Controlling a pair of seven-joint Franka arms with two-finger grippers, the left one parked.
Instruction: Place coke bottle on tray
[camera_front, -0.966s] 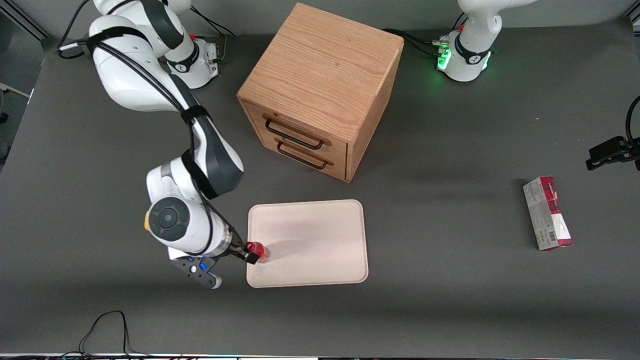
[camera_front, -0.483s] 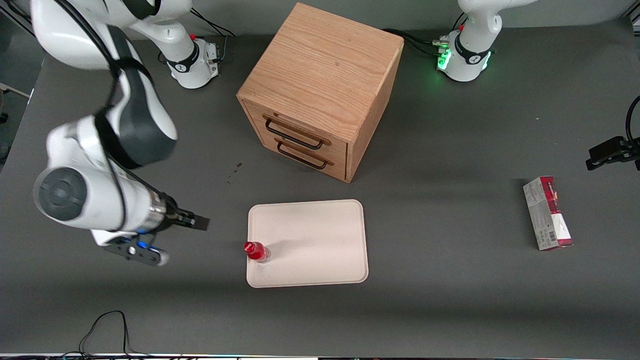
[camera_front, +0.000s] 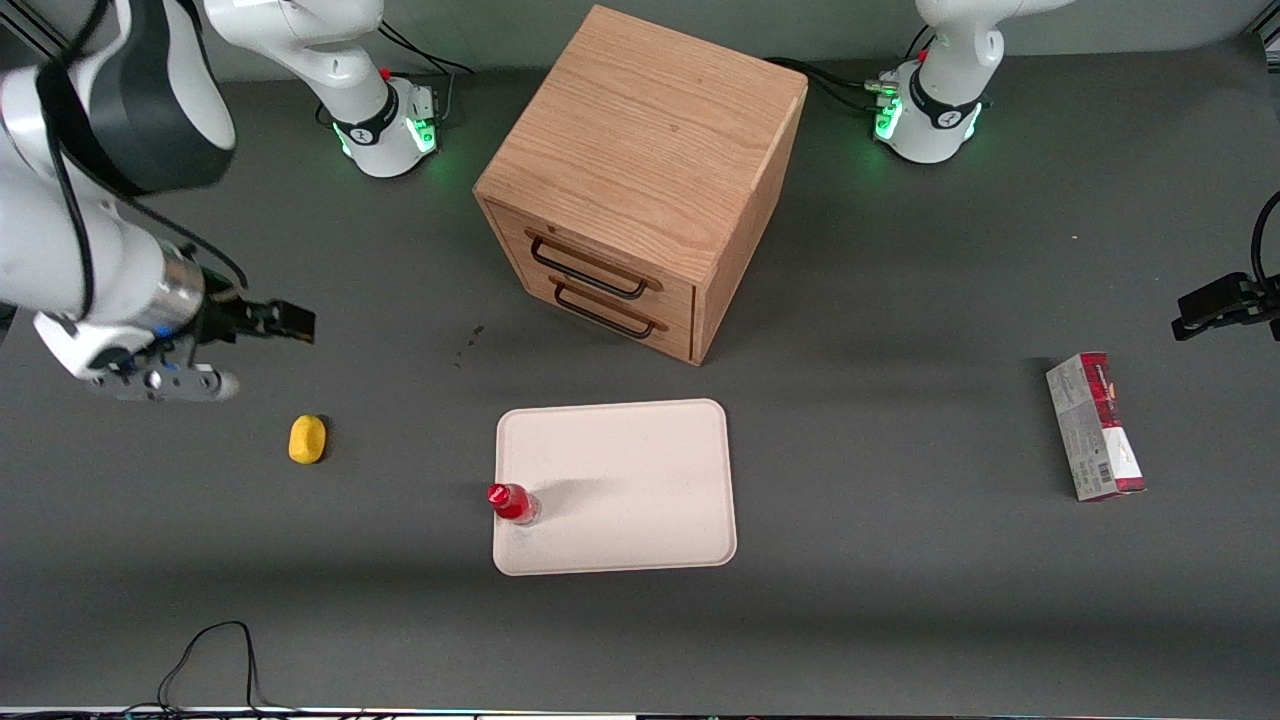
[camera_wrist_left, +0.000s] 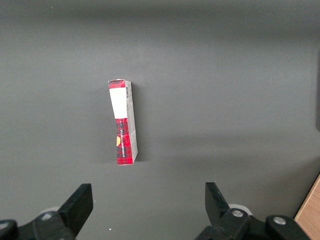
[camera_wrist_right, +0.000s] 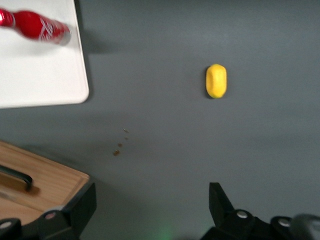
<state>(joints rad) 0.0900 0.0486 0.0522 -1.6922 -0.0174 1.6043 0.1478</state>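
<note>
1. Pincer (camera_front: 296, 322): fingers spread apart, holding nothing, above the matte grey worktop (camera_front: 900, 560).
2. Tray (camera_front: 640, 470): flat cream rectangle, rounded corners, well apart from the pincer; contains the coke bottle (camera_front: 513, 503), glossy red, upright near its rim.
3. Yellow oval lump (camera_front: 307, 439): near the pincer.

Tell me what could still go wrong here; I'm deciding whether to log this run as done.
The coke bottle stands upright at the very edge of the tray, near one corner, so a nudge to the tray could tip it off onto the table. The gripper, open and empty, hangs toward the working arm's end of the table, above the yellow lump; a low sweep might knock that lump.
</note>
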